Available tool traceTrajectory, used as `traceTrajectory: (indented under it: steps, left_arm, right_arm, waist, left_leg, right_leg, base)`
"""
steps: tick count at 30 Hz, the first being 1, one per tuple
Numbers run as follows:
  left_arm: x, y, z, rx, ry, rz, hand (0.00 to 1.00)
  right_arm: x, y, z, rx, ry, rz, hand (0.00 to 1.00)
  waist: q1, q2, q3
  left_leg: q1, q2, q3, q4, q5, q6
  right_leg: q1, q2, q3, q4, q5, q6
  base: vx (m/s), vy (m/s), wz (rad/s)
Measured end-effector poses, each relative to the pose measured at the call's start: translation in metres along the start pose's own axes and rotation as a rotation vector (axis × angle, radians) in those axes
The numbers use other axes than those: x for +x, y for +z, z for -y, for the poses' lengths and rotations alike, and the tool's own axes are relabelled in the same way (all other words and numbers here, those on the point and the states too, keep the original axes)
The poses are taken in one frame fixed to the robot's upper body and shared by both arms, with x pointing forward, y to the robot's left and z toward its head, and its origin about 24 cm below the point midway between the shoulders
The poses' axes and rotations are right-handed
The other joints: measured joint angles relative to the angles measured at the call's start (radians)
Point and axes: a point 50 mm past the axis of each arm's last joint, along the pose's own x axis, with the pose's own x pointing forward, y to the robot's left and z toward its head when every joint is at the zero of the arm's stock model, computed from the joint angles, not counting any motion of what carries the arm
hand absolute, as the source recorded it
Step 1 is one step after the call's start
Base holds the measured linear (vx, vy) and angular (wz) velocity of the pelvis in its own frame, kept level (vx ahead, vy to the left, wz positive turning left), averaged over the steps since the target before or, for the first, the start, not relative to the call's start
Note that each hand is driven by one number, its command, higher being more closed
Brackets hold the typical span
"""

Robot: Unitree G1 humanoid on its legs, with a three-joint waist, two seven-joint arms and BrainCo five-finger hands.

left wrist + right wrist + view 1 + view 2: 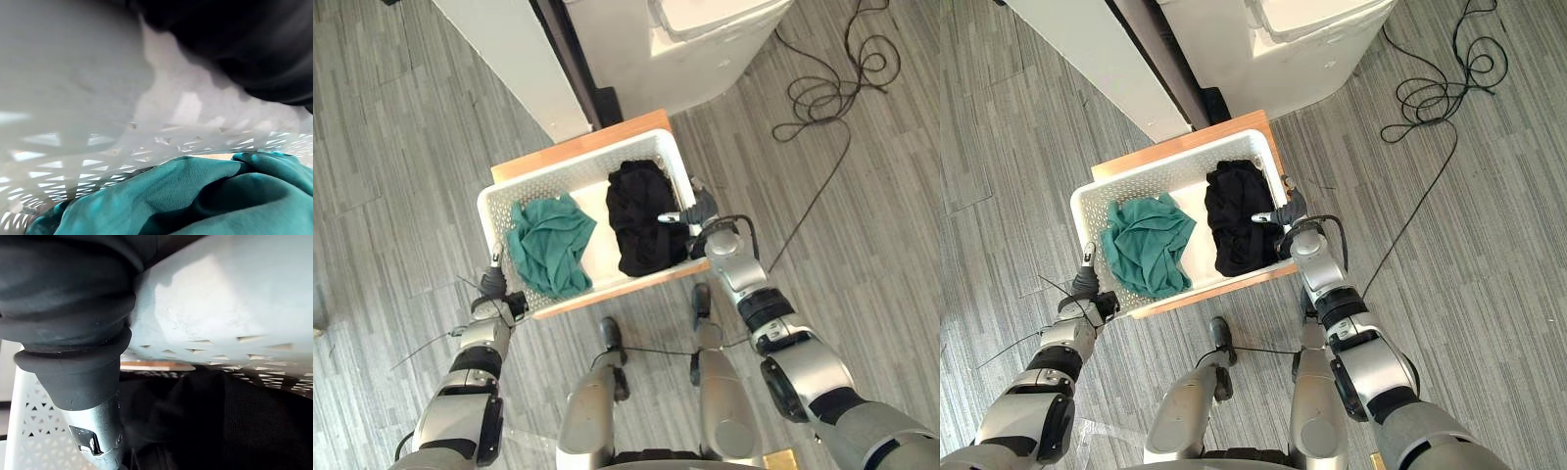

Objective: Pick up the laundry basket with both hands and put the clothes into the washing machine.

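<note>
The white perforated laundry basket (568, 174) rests on a low wooden table (578, 145). A teal garment (550, 243) lies in its left half and a black garment (641, 220) in its right half. My left hand (493, 286) is against the outside of the basket's left near corner, low by the wall. My right hand (703, 211) is at the right end rim, its thumb (98, 431) hooked over the rim inside, beside the black garment (234, 421). The left wrist view looks into the basket at the teal garment (195, 196).
The white washing machine (705, 39) stands beyond the table at the top. A white panel (509, 59) slants along its left side. Grey plank floor surrounds the table on both sides.
</note>
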Motion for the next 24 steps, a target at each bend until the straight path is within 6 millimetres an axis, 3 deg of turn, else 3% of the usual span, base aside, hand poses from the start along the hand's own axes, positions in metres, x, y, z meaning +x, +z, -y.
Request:
traceTrajectory:
  steps: [6,10,16,21,22,23,24]
  left_arm:
    - [0.002,0.002,0.004,0.061,-0.007,-0.01,0.0]
    - [0.003,0.009,0.008,0.222,-0.023,0.006,0.0]
    - [0.007,0.035,0.017,0.528,-0.066,0.055,0.0]
    - [0.011,0.053,0.012,0.706,-0.081,0.054,0.0]
    - [0.011,0.057,0.011,0.745,-0.088,0.058,1.0]
    - [0.011,0.059,0.01,0.766,-0.092,0.059,1.0]
    - [0.011,0.06,0.009,0.786,-0.094,0.058,1.0]
  right_arm:
    - [0.002,-0.012,0.0,-0.076,0.028,-0.055,0.0]
    - [0.004,-0.015,0.005,-0.09,0.018,-0.078,0.0]
    - [0.005,-0.019,0.009,-0.085,0.022,-0.102,0.0]
    - [0.004,-0.019,0.008,-0.083,0.041,-0.104,0.0]
    - [0.004,-0.019,0.008,-0.083,0.041,-0.103,0.0]
    - [0.004,-0.019,0.008,-0.083,0.04,-0.102,0.0]
    - [0.004,-0.019,0.008,-0.083,0.041,-0.099,1.0]
  waist:
    - [0.004,-0.009,-0.031]
    - [0.009,-0.011,-0.032]
    - [0.007,-0.01,-0.032]
    - [-0.007,-0.01,-0.033]
    - [-0.007,-0.01,-0.033]
    - [-0.008,-0.01,-0.033]
    - [-0.008,-0.01,-0.033]
  left_leg:
    - [-0.002,-0.002,-0.003,0.0,0.0,0.0]
    - [0.001,-0.01,-0.004,0.0,0.003,0.004]
    - [0.002,-0.017,-0.007,0.0,0.008,0.009]
    - [0.004,-0.021,-0.001,0.0,0.009,0.01]
    - [0.004,-0.021,0.001,0.0,0.009,0.01]
    - [0.005,-0.021,0.005,0.0,0.009,0.01]
    - [0.006,-0.021,0.01,0.0,0.009,0.01]
  right_leg:
    - [0.0,-0.003,-0.002,0.0,0.0,0.0]
    - [0.0,-0.01,-0.001,0.008,0.0,0.0]
    - [0.0,-0.019,-0.001,0.015,0.0,0.001]
    - [-0.003,-0.021,0.005,0.015,0.003,0.005]
    - [-0.004,-0.021,0.008,0.015,0.003,0.005]
    - [-0.006,-0.021,0.012,0.015,0.003,0.005]
    - [-0.007,-0.02,0.016,0.015,0.003,0.005]
  base:
    - [0.0,0.0,0.0]
    - [0.0,0.0,0.0]
    - [0.0,0.005,0.02]
    - [0.01,0.001,-0.03]
    - [0.03,-0.001,-0.06]
    - [0.03,-0.001,-0.09]
    - [0.04,0.0,-0.14]
